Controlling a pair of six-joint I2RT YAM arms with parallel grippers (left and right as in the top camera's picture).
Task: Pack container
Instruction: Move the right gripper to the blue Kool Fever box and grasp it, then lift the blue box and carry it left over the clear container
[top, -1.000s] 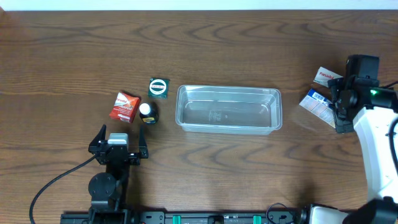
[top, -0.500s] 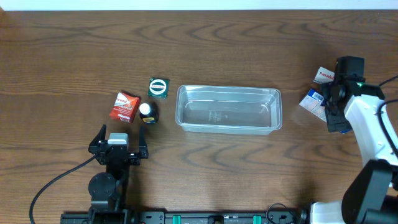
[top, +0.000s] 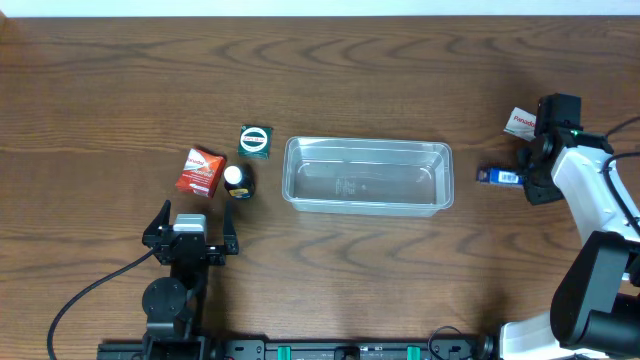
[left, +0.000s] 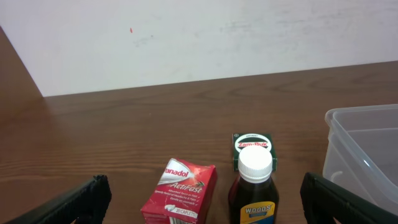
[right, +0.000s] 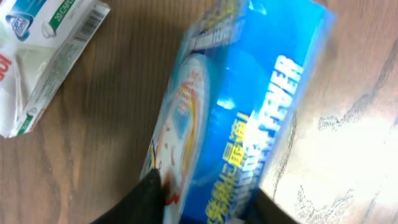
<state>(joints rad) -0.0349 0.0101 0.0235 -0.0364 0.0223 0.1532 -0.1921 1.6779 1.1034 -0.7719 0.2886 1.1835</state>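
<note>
Brown wood, the counter (top: 100, 90) carries everything we see. The clear container (top: 367, 175) lies at its middle. Our right hand (top: 524, 178) sits just beyond the container's right short end, clamped on a blue box (top: 498, 176) that lies between hand and tub and touches neither rim nor wall. Our left hand (top: 196, 215) is well apart at the container's lower left, fingers spread, facing a red box (top: 200, 171), a bottle (top: 236, 180) and a green box (top: 256, 140).

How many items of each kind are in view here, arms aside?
Medicine boxes: 4 (red Panadol ActiFast box, green Zam-Buk box, white Panadol box, blue box)
Woods bottle: 1
Clear container: 1
Total: 6
</note>
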